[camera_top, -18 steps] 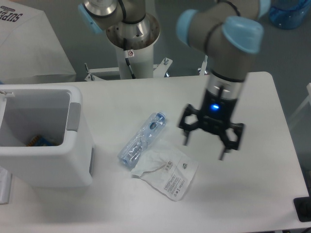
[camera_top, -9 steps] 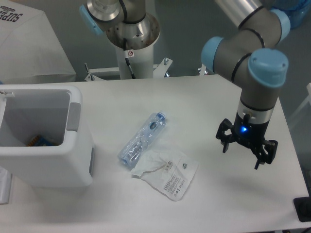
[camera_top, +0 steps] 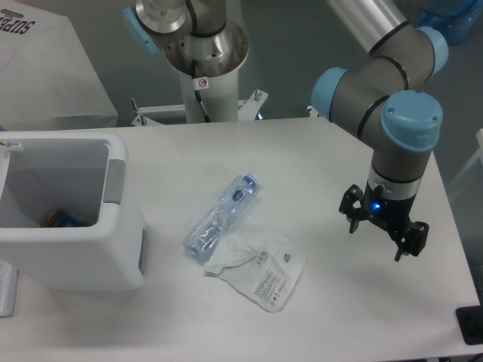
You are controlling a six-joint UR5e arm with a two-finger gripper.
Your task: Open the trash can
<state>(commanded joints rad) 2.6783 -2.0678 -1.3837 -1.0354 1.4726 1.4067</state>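
While the gripper [camera_top: 375, 240] hangs spread and empty, the white trash can [camera_top: 72, 215] gapes open

On the white surface [camera_top: 324, 151] there is one large white boxy plastic trash can [camera_top: 72, 222] and it stands open at the top. There is one clear plastic bottle with a blue label [camera_top: 221, 216], and one white plastic pouch with printed text [camera_top: 260, 269]. One grey arm with light blue joints [camera_top: 392, 113] carries one black two-finger gripper [camera_top: 375, 237].
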